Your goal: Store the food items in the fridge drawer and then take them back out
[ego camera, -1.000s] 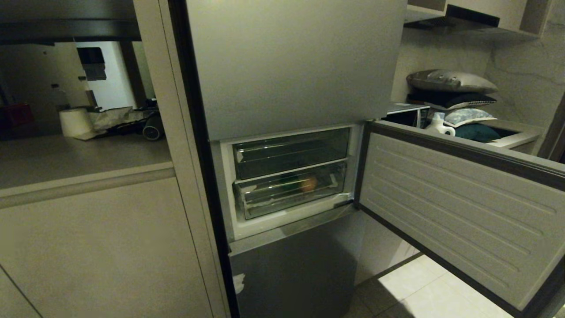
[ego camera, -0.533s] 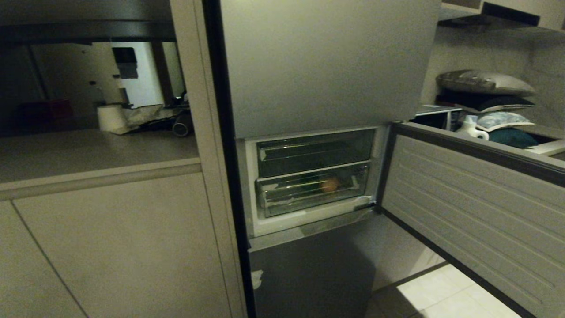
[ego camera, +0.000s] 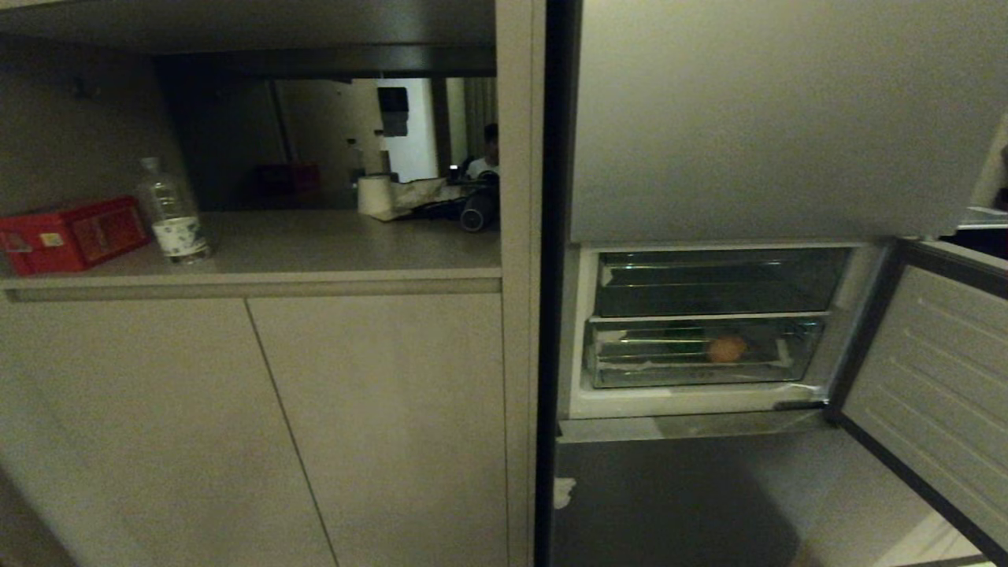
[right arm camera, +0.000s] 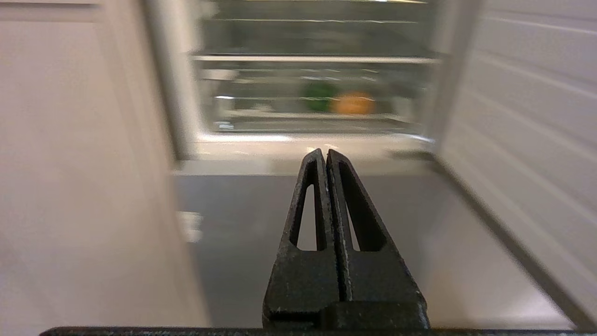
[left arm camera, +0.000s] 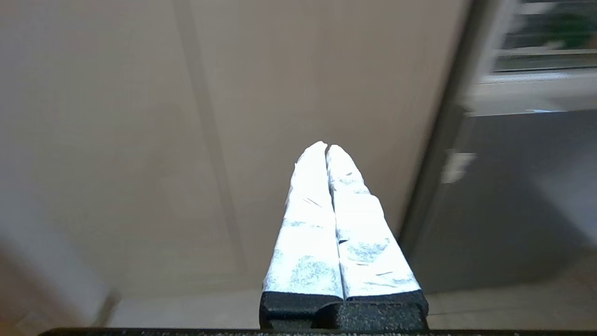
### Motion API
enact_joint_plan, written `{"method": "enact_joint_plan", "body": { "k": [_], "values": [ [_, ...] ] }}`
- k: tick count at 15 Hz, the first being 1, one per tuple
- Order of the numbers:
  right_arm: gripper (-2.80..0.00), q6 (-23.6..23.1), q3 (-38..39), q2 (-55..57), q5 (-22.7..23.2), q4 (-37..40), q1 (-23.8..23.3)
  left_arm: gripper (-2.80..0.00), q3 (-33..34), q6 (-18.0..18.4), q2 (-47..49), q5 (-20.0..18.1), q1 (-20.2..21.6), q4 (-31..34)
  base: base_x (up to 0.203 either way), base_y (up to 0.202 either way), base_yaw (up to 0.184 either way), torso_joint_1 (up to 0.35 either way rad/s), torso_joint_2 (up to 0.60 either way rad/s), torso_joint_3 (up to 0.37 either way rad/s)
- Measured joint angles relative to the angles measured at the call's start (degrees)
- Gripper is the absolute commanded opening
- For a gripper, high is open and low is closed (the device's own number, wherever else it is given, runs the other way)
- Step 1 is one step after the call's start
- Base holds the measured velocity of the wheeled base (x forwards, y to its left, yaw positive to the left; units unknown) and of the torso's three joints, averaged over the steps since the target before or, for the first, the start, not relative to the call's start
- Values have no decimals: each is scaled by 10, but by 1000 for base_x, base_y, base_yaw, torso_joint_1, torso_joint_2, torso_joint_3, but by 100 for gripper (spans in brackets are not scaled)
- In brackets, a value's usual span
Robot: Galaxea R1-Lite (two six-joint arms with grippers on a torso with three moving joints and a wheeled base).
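Observation:
The fridge drawer [ego camera: 630, 372], a clear bin, sits pushed in as the lower of two bins inside the open fridge compartment. Food items lie inside it: a round orange-brown one [ego camera: 726, 348] [right arm camera: 353, 103] and a green one [right arm camera: 319, 90] beside it. Neither gripper shows in the head view. My left gripper [left arm camera: 326, 145] is shut and empty, facing the beige cabinet doors left of the fridge. My right gripper [right arm camera: 325, 151] is shut and empty, pointing at the fridge below the drawer and well short of it.
The compartment's door [ego camera: 929, 394] stands swung open on the right. Another clear bin [ego camera: 713, 283] sits above the drawer. On the counter to the left stand a red box [ego camera: 71, 234], a water bottle [ego camera: 173, 213] and a paper roll [ego camera: 374, 194]. A person [ego camera: 484, 153] is far behind.
The whole head view has swung left, so the fridge now sits at the picture's right and more counter shows. The drawer and food have not moved.

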Motion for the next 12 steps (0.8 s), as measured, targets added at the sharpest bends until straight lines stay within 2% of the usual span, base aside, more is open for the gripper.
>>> {"method": "enact_joint_plan", "body": {
  "k": [4, 12],
  "values": [
    [-280, 0, 0, 0, -1, 0, 0, -280, 0, 0, 0, 0, 0, 0, 1, -7, 135, -13, 32, 20],
    [-280, 1, 0, 0, -1, 0, 0, -280, 0, 0, 0, 0, 0, 0, 0, 0, 0, -147, 344, 193]
  ]
}}
